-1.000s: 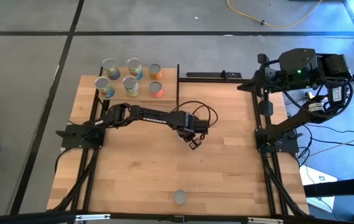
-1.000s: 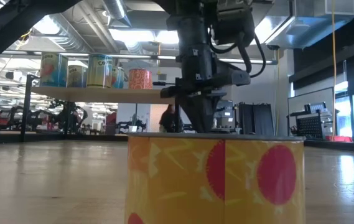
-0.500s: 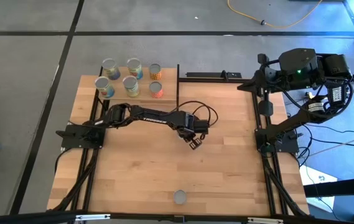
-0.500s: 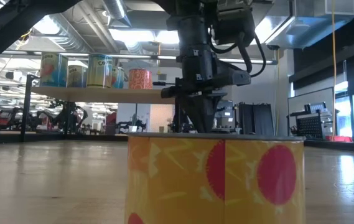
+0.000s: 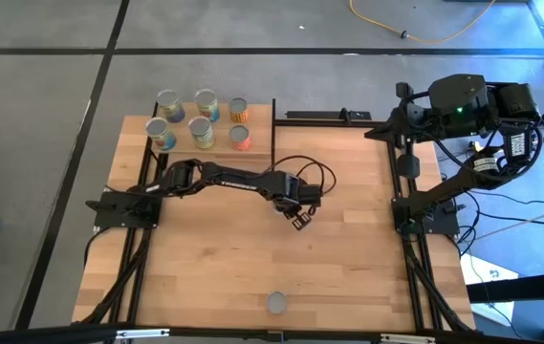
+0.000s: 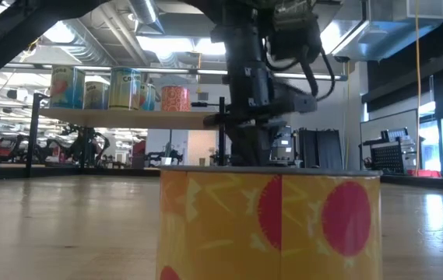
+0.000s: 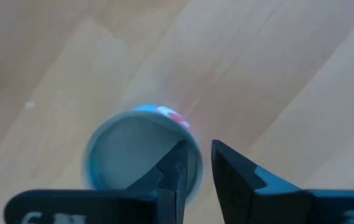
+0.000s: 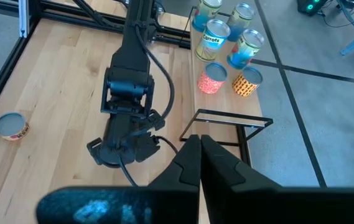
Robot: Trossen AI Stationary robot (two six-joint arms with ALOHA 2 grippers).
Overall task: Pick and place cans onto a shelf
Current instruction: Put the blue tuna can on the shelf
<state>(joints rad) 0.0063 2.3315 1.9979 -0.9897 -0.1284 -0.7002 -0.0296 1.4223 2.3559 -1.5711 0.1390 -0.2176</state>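
Observation:
One can point(image 5: 276, 303) with a silver top and a yellow label with red dots stands upright on the table near its near edge. It fills the front of the low view point(image 6: 268, 225). My left gripper point(image 5: 300, 221) hangs over the middle of the table, well short of that can, fingers a narrow gap apart point(image 7: 198, 165) and empty. Several cans point(image 5: 200, 119) stand upright on the shelf point(image 5: 262, 134) at the far left. My right gripper point(image 8: 200, 146) is shut and empty, parked at the table's right.
The shelf's black posts point(image 5: 273, 129) stand at its ends. Black arm frames run along the table's left point(image 5: 123, 210) and right point(image 5: 415, 215) sides. Bare wood lies between my left gripper and the yellow can.
My left gripper has turned at its wrist over the middle of the table and stays in about the same place. The cans have not moved.

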